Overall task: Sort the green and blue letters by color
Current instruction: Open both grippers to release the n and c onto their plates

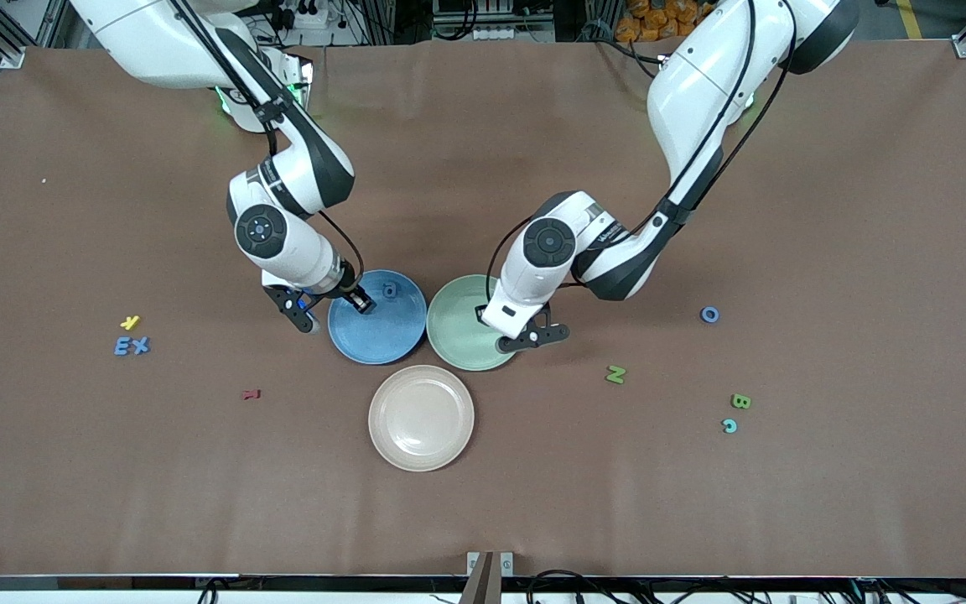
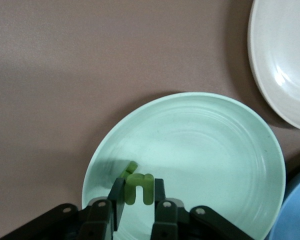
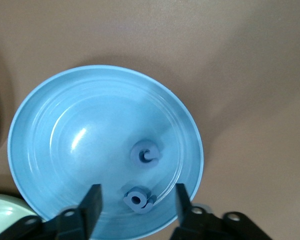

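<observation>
beige plate (image 1: 421, 417) near coloured plates (image 1: 378, 335)

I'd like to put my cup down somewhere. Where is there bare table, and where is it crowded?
Bare: the wide strip nearer the camera than the beige plate, and between the two arm bases. Crowded: around the blue plate and green plate, where both grippers work, and near the scattered letters at each end.

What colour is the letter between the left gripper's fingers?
Olive green; the letter is clearest in the left wrist view, over the green plate.
</observation>
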